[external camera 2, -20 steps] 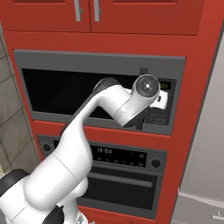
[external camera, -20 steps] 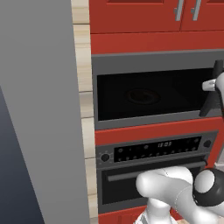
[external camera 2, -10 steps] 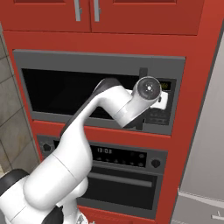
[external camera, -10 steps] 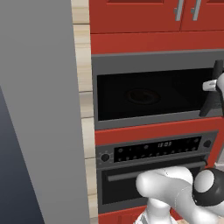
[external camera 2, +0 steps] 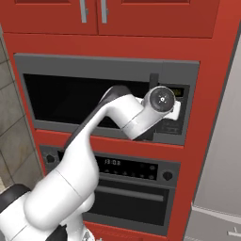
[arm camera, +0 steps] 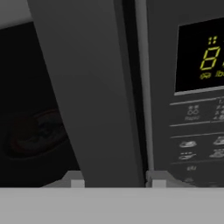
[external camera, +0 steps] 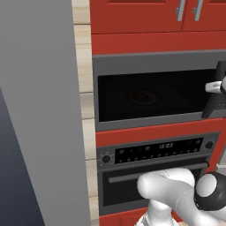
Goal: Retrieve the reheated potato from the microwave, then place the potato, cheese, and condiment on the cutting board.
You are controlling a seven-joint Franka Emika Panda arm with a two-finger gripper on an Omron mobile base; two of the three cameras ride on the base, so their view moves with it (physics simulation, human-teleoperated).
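Since a second ago my gripper (arm camera: pixel 114 181) has closed; my fingers (arm camera: pixel 77 180) now clamp the microwave's (external camera: pixel 150 90) door handle (arm camera: pixel 94 87). Its door stands shut, above the oven (external camera: pixel 154 176). Its keypad (arm camera: pixel 194 109) sits just beside the handle.

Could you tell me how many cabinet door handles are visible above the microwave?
2. A left silver handle and a right silver handle hang side by side on the red cabinet doors above the microwave. More may lie outside the frame.
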